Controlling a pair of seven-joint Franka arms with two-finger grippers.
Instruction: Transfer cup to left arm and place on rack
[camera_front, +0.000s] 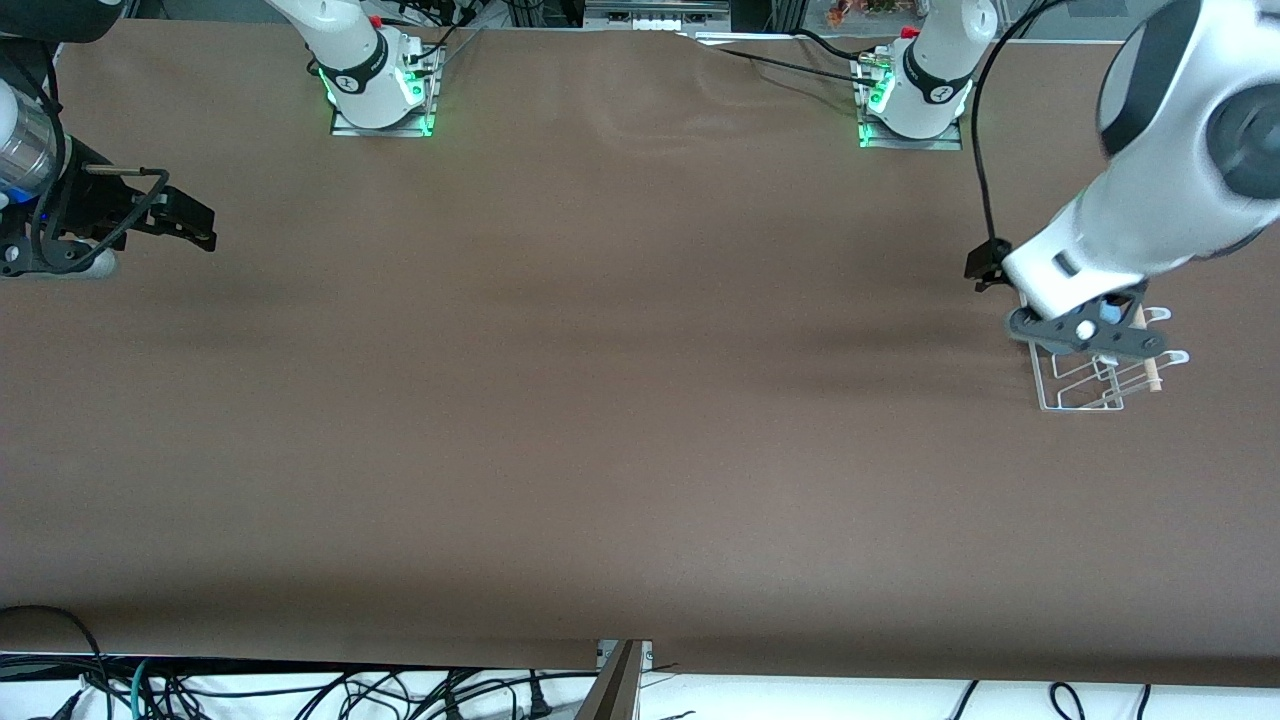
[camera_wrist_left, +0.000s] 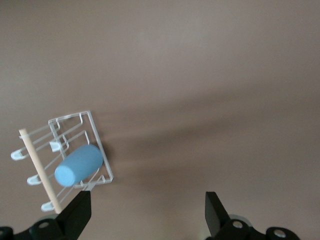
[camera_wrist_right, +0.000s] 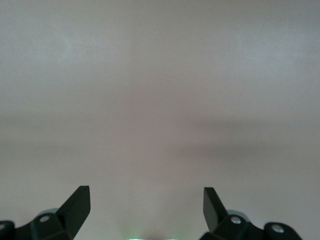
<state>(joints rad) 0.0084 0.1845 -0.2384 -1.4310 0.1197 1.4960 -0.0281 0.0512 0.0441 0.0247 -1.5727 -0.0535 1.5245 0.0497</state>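
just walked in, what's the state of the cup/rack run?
The cup lies tilted on the rack, at the left arm's end of the table. The left gripper is over the rack, open and empty, with the cup not between its fingers. The right gripper is open and empty too, waiting over bare table at the right arm's end. The placement looks done.

2 white arms (camera_front: 1150, 190) with black joint bands, black fingers (camera_wrist_left: 77, 215), green-lit bases (camera_front: 380, 100), black cables.
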